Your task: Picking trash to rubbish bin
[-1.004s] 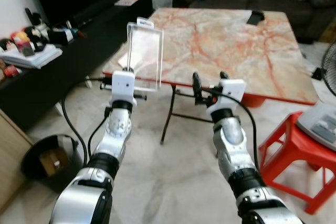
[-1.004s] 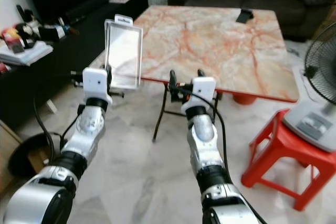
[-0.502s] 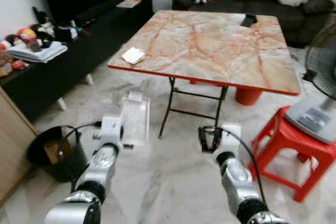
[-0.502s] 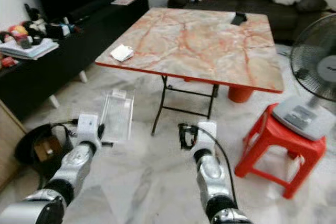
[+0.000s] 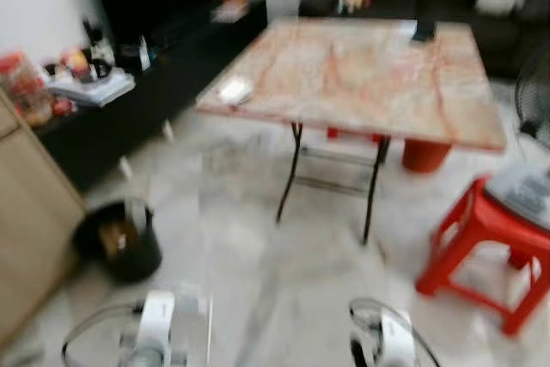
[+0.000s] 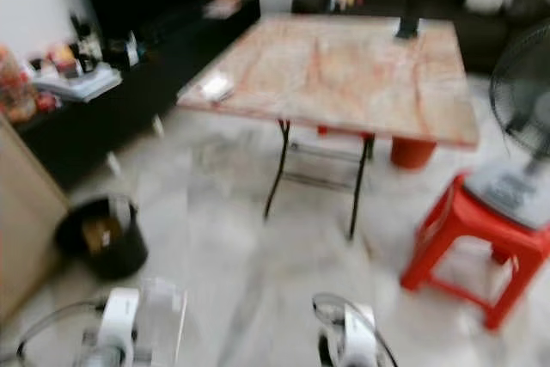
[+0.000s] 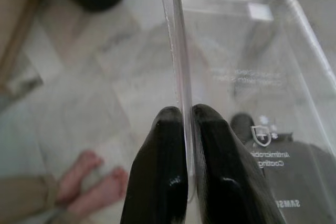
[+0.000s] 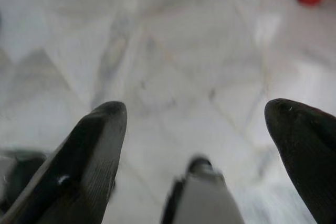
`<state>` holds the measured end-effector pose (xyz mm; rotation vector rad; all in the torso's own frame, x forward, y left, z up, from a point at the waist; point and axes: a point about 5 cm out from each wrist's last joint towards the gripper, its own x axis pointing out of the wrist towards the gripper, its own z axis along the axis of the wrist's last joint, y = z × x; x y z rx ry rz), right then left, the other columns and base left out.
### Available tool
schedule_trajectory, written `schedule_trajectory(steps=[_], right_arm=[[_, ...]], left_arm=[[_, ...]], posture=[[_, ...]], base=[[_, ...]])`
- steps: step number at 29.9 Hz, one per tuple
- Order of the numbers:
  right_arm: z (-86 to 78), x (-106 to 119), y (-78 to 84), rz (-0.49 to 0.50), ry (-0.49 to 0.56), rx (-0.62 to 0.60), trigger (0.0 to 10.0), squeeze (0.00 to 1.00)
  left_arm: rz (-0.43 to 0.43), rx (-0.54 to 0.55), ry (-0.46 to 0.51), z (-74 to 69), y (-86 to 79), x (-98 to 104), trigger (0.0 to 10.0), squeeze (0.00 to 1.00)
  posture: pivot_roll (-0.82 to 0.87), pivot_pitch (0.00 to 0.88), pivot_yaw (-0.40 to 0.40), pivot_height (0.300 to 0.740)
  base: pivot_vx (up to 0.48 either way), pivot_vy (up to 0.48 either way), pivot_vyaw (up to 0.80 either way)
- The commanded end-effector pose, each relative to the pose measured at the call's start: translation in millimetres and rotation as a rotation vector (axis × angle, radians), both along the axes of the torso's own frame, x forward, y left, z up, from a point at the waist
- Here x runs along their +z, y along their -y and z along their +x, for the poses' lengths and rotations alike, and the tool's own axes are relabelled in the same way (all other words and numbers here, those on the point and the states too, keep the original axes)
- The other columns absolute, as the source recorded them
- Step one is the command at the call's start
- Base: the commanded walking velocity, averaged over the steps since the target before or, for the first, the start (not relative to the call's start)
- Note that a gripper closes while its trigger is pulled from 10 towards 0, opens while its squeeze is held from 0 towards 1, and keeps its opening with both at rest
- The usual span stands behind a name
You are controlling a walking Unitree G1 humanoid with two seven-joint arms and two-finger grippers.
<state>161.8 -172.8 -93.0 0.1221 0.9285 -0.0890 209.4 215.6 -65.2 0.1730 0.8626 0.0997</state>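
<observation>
Both arms have dropped to the lower edge of the head views since the earlier frames, and the camera has pulled back from the table (image 5: 361,75); the picture is blurred.

Left claw (image 7: 185,124): fingers (image 7: 163,171) pressed together, clamped on the edge of a clear plastic package (image 7: 247,72), held above the marble floor (image 5: 258,247).

Right claw (image 8: 194,129): fingers (image 8: 94,150) spread wide apart, holding nothing, over bare floor.

Black bin (image 5: 119,240): on the floor to the left, beside a wooden cabinet (image 5: 26,229).

Red stool (image 5: 490,247): right of the table.
</observation>
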Motion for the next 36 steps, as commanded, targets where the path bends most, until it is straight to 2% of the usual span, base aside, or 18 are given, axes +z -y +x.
schedule_trajectory(steps=[1, 8, 13, 17, 26, 32, 36], right_arm=[[2.4, 1, -2.3, -0.004, 0.006, 0.012, 10.0, 0.00], [4.4, 2, -2.0, -0.015, 0.009, 0.023, 10.0, 0.00], [17.1, 7, -5.6, -0.019, 0.039, 0.045, 10.0, 0.00], [20.8, 8, -9.3, -0.022, 0.044, 0.069, 10.0, 0.00], [16.8, 7, -10.1, -0.021, 0.036, 0.073, 10.0, 0.00], [12.8, 5, -8.4, -0.032, 0.026, 0.081, 10.0, 0.00], [10.9, 4, -5.8, -0.029, 0.017, 0.065, 10.0, 0.00]], left_arm=[[0.020, -0.001, -0.005, 1.0, -1.4, 1, 10.0, 0.00], [0.021, 0.007, -0.019, -2.4, -2.6, -1, 10.0, 0.00], [0.026, -0.003, -0.016, 1.8, -1.3, 1, 10.0, 0.00], [0.031, -0.003, -0.013, 3.4, -1.5, 2, 10.0, 0.00], [0.068, 0.005, -0.027, 0.7, -5.2, 1, 10.0, 0.00], [0.073, 0.008, -0.032, -0.1, -5.7, 1, 10.0, 0.00], [0.074, 0.009, -0.033, -0.6, -4.8, 0, 10.0, 0.00]], posture=[[-0.08, 0.031, 0.031, 0.740], [-0.08, 0.033, 0.030, 0.740], [-0.09, 0.030, 0.032, 0.740], [-0.09, 0.026, 0.034, 0.740], [-0.09, 0.019, 0.037, 0.740], [-0.09, 0.019, 0.037, 0.740], [-0.09, 0.001, 0.035, 0.740]], base=[[0.000, 0.000, 0.54], [0.000, 0.000, 0.69], [0.000, 0.000, 0.80], [0.000, 0.000, 0.60], [0.062, 0.000, 0.00], [0.281, 0.000, 0.78], [0.289, 0.000, 0.00]])
